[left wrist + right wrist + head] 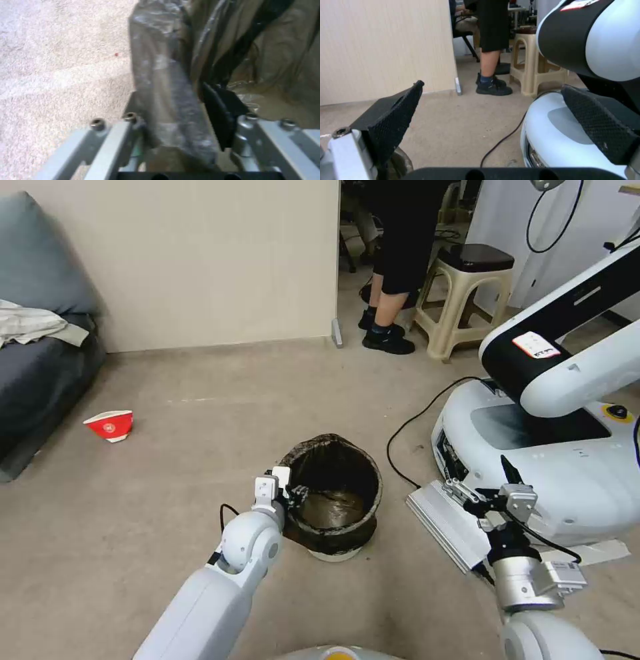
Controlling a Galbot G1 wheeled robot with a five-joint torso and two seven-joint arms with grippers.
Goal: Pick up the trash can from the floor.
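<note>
Beige floor point(167, 493), trash can point(337, 500) upright: light, thin-walled, slippery bag; left gripper point(288, 488) straddling near rim, still closing there; right gripper point(497, 493) idle, open, empty.

I see the trash can point(333, 493) as white plastic under a dark brown-black bag, on a beige-grey floor point(200, 447). Far left lies a red and white bowl point(110, 424). My right gripper point(493, 117) has black, cross-hatched pads; my left gripper point(288, 488) is silver-white.
</note>
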